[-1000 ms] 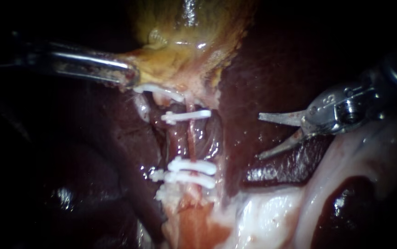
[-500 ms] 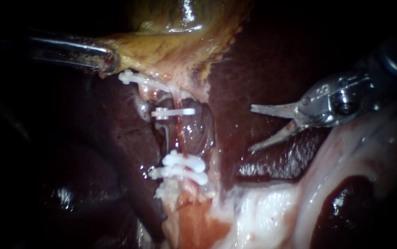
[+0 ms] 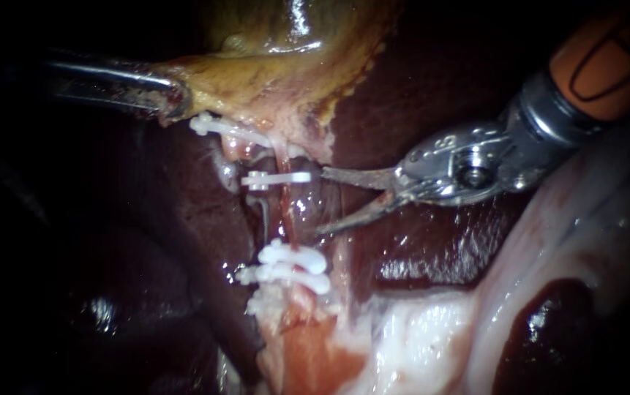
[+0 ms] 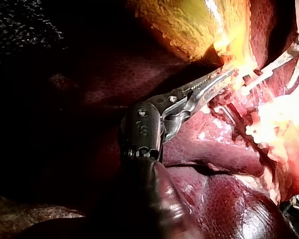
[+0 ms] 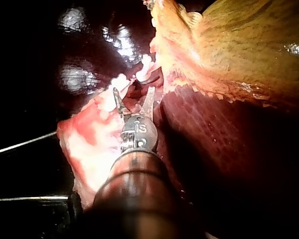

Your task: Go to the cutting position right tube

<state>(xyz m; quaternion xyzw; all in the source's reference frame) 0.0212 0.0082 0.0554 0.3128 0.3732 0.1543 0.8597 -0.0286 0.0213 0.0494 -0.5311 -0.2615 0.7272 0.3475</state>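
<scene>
In the endoscope view the right instrument (image 3: 320, 201) comes in from the upper right. Its hand is open: the two thin blades stand apart and hold nothing. The upper blade's tip lies just beside the end of a white clip (image 3: 278, 178). The lower tip points at the wet membrane below that clip.

The right tube (image 3: 287, 216) is the thin reddish strand that runs down from this clip to the pair of white clips (image 3: 293, 257) lower on it. It lies just beside the open blade tips, not between them. I cannot tell if a tip touches it. A darker, thinner tube (image 3: 263, 216) runs beside it.

The left instrument (image 3: 172, 99) enters from the left. Its hand is closed on the yellow edge of the gallbladder (image 3: 278, 66). One more clip (image 3: 230, 128) sits just under that hand. The dark liver (image 3: 432, 110) lies behind the right instrument.

The right wrist view shows the same open blades (image 5: 133, 99) ahead of the shaft, next to the clips.
</scene>
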